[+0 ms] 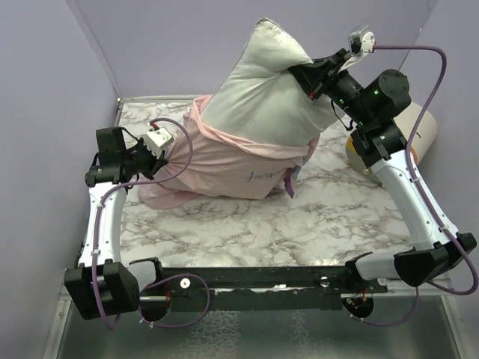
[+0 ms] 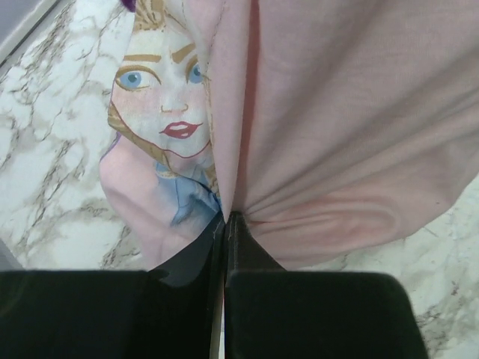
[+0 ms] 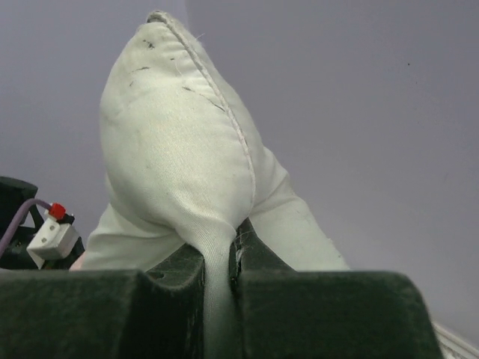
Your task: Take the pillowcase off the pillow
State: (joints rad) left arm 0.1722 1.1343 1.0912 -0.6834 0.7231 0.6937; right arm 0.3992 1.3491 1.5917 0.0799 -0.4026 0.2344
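The white pillow (image 1: 262, 97) stands tilted up from the marble table, its upper half bare. The pillowcase (image 1: 217, 168), pale pink inner side out, is bunched around the pillow's lower half. My right gripper (image 1: 307, 81) is shut on a pinch of the pillow (image 3: 179, 149) near its raised right side and holds it up. My left gripper (image 1: 161, 161) is shut on a fold of the pillowcase (image 2: 337, 134) at its left end, low over the table. The princess print (image 2: 161, 112) shows beside that fold.
A cream-and-orange cylinder (image 1: 415, 134) lies at the right, behind my right arm. The marble table (image 1: 299, 224) has a raised metal rim at the back left (image 1: 120, 105). Lilac walls close in the back and sides.
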